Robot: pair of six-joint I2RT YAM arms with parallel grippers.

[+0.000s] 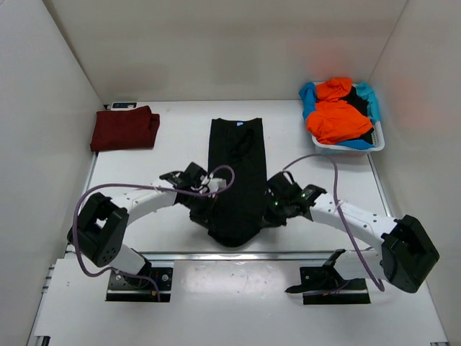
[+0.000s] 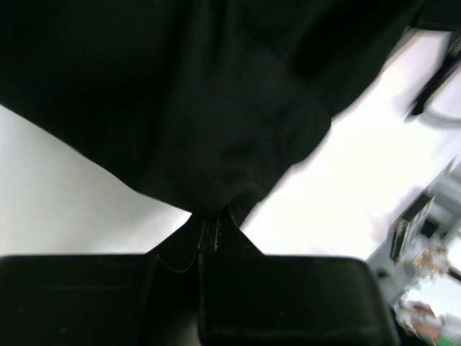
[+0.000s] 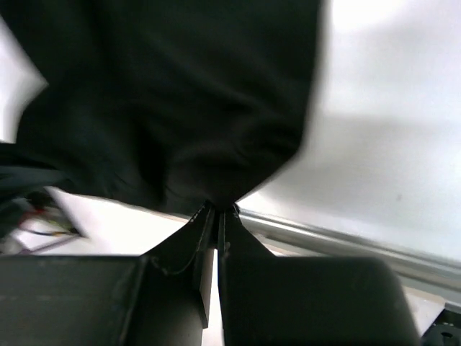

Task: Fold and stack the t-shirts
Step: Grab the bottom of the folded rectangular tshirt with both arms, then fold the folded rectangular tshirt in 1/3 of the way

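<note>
A black t-shirt [image 1: 237, 169] lies as a long narrow strip down the middle of the table, its near end bunched and lifted. My left gripper [image 1: 207, 213] is shut on the near left corner of that hem. My right gripper [image 1: 268, 212] is shut on the near right corner. In the left wrist view the black t-shirt [image 2: 187, 108] hangs from the pinched left gripper [image 2: 213, 216]. The right wrist view shows the same cloth [image 3: 166, 101] caught in the right gripper [image 3: 219, 210]. A folded dark red t-shirt [image 1: 124, 128] rests at the back left.
A white lattice basket [image 1: 369, 141] at the back right holds crumpled orange [image 1: 335, 119], light blue and black shirts. White walls close in the table on three sides. The table's near edge has a metal rail [image 3: 346, 241] just on the near side of the grippers.
</note>
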